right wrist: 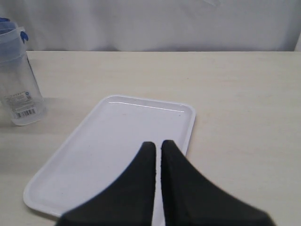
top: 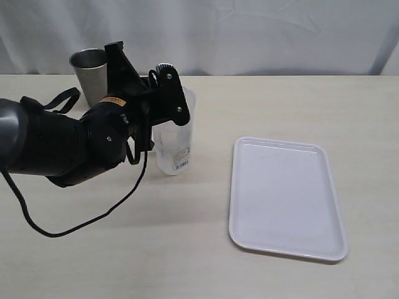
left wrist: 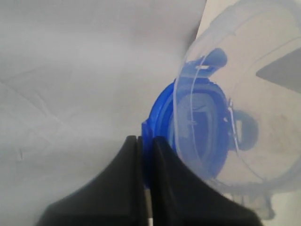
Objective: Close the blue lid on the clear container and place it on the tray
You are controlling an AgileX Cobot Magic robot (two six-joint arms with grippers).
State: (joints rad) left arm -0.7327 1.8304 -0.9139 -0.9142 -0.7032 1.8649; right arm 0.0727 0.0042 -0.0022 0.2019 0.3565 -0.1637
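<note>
The clear container (top: pixel 175 151) stands upright on the table, left of the tray (top: pixel 287 199). My left gripper (top: pixel 167 93) is at its top and hides the blue lid in the exterior view. In the left wrist view that gripper (left wrist: pixel 146 141) is shut on the edge of the blue lid (left wrist: pixel 162 113), which lies against the container's (left wrist: pixel 244 117) mouth and shows partly through its wall. Whether the lid is seated cannot be told. My right gripper (right wrist: pixel 157 143) is shut on nothing short of the tray. A bit of the lid (right wrist: pixel 4 21) shows atop the container (right wrist: pixel 19 94).
A steel cup (top: pixel 87 70) stands behind the left arm near the table's back edge. A black cable (top: pixel 81 225) loops over the table in front of the left arm. A white curtain hangs behind the table.
</note>
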